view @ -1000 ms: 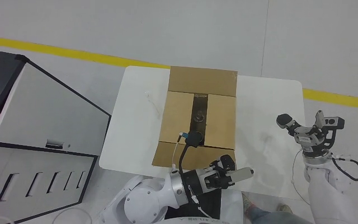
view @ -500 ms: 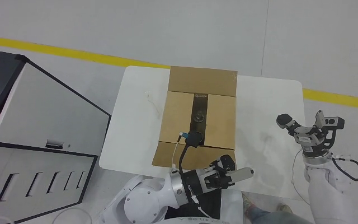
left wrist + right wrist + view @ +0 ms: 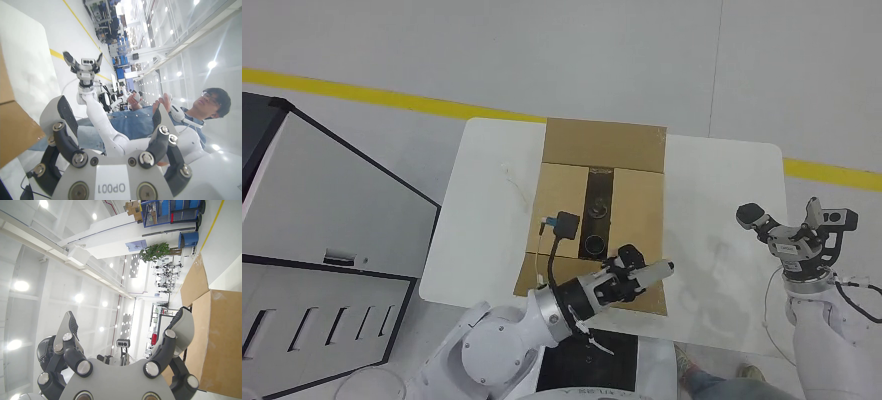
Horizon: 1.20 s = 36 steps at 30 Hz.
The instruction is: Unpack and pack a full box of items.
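1. Flaps [image 3: 560,205] nearly close the central box [image 3: 604,142]; our left gripper [image 3: 644,270], spread and empty over its near edge, may snag one.
2. Our right gripper [image 3: 782,218], also spread, hangs well right, steadying nothing.

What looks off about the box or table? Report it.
Nothing stands out. The cardboard box sits square on the white table, flaps partly folded in with a dark gap between; nothing spilled around it.

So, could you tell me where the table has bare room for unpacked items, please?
Bare table lies right of the box, up to the right hand. The strip left of the box is free but for a small white scrap. The near edge is crowded by the left hand.
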Motion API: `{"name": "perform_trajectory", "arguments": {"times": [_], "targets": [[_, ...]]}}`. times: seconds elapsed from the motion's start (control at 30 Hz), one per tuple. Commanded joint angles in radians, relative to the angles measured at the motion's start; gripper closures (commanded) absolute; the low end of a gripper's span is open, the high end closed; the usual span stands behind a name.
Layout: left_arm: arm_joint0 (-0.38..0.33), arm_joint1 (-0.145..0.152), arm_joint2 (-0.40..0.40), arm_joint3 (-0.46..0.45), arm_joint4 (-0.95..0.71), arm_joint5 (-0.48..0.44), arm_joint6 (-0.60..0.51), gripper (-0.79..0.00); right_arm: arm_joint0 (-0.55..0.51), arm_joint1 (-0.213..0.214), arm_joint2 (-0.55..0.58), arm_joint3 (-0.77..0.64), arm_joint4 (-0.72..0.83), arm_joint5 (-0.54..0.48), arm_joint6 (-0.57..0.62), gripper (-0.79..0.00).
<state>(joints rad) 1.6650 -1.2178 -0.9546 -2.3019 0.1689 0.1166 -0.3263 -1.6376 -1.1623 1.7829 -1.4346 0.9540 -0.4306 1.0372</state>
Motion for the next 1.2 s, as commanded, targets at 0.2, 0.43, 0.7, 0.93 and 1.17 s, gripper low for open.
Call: {"name": "perform_trajectory", "arguments": {"times": [0.2,0.43,0.7,0.93,1.17], "targets": [[-0.035,-0.007,0.011,0.058,-0.028,-0.020,0.021,-0.785,0.000,0.000,0.000,0.000,0.000,0.000,0.000,-0.785],[-0.075,-0.008,-0.006,0.104,-0.008,-0.048,0.022,-0.785,0.000,0.000,0.000,0.000,0.000,0.000,0.000,-0.785],[-0.341,-0.073,0.151,0.488,0.035,-0.184,0.185,-0.785,0.000,0.000,0.000,0.000,0.000,0.000,0.000,-0.785],[-0.354,-0.081,0.168,0.517,0.015,-0.181,0.194,-0.785,0.000,0.000,0.000,0.000,0.000,0.000,0.000,-0.785],[-0.360,-0.075,0.141,0.570,0.134,-0.126,0.184,-0.785,0.000,0.000,0.000,0.000,0.000,0.000,0.000,-0.785]]}}
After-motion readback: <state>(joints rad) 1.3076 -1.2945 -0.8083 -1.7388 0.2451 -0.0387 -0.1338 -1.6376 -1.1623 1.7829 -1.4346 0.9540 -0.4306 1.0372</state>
